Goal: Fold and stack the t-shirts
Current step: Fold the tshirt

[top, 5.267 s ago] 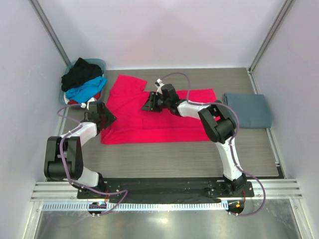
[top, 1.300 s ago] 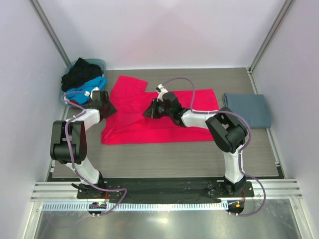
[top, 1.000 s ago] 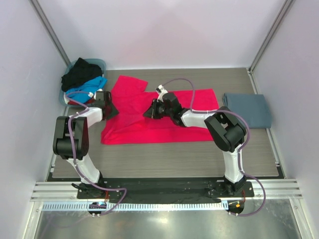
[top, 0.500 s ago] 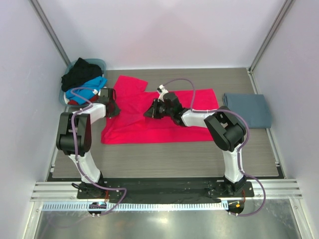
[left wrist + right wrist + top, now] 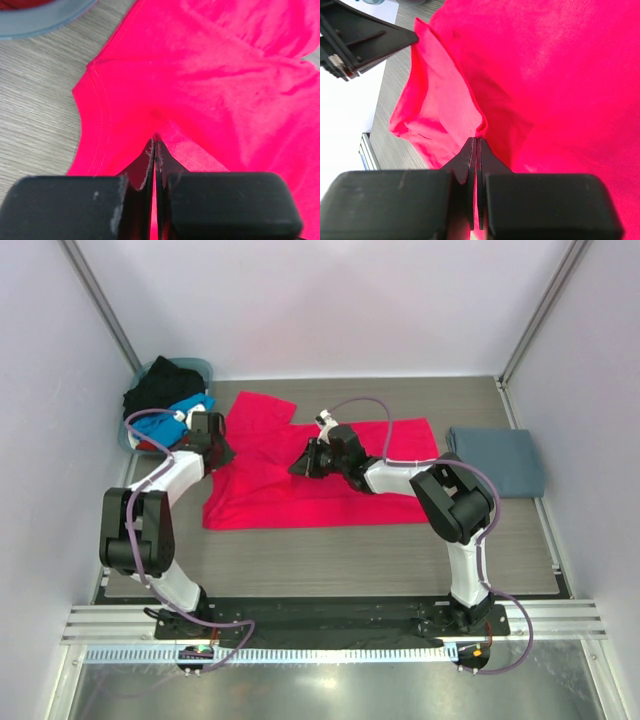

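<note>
Two pinches hold the red-pink t-shirt (image 5: 330, 490), spread across the table (image 5: 330, 560): left gripper (image 5: 154, 146) clamped beside its sleeve hem, right gripper (image 5: 474, 141) clamped on a raised ridge, likely to fold it over.

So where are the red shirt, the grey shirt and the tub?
red shirt (image 5: 270, 495), top view, flat lower body
grey shirt (image 5: 497, 462), top view, middle of the fold
tub (image 5: 203, 367), top view, far rim

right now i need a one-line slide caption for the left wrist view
Left pincer shut on a pinch of the red-pink t-shirt, bare table and bin rim at left.
</note>
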`<state>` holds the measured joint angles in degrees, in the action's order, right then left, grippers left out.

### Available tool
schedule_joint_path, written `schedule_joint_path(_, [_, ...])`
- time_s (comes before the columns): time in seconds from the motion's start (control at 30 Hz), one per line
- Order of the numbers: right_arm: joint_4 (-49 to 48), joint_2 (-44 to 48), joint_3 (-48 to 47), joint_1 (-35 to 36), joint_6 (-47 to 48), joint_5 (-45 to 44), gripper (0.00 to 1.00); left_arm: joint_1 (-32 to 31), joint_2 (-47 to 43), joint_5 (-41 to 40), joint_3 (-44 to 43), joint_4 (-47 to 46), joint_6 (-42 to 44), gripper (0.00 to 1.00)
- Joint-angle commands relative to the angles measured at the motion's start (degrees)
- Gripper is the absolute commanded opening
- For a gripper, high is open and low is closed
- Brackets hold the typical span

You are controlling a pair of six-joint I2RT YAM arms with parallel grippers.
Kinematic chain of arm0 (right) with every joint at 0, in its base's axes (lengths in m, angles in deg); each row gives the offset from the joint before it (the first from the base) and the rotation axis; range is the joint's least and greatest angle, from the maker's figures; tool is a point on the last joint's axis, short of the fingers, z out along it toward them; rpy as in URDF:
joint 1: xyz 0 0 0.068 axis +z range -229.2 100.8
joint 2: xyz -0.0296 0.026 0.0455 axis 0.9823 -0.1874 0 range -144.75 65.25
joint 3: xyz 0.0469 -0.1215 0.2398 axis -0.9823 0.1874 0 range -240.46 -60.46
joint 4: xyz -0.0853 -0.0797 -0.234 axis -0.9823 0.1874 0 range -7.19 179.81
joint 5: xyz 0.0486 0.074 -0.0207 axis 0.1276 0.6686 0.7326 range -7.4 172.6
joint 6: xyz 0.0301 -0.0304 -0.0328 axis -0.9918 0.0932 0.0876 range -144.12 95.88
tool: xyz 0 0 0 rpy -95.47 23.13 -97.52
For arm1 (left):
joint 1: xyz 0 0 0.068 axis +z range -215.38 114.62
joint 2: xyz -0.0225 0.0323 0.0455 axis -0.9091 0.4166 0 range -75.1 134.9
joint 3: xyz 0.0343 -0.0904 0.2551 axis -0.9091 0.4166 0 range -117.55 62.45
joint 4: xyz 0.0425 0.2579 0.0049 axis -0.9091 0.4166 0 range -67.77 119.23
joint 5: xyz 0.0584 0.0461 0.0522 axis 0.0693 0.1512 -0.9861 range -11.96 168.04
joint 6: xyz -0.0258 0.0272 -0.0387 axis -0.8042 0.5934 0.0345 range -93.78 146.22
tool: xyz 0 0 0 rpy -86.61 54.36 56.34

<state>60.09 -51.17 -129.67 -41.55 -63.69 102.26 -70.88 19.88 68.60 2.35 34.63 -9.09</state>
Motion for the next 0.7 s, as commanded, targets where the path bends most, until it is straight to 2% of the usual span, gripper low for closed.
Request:
schedule_joint_path(0.0, [-3.1,-0.1,-1.8,-0.3,-0.2,0.6,0.01,0.0,-2.1,-1.2,0.8,-1.9,0.8,0.0])
schedule_joint_path(0.2, [-1.8,-1.1,-3.1,-1.3,-0.2,-0.4,0.01,0.0,-1.9,-0.1,1.8,-6.2,0.3,0.0])
schedule_joint_path(0.67, [-0.9,-7.0,-7.3,-3.7,-1.1,-0.9,0.02,0.0,6.8,1.0,-5.5,-7.7,1.1,0.0])
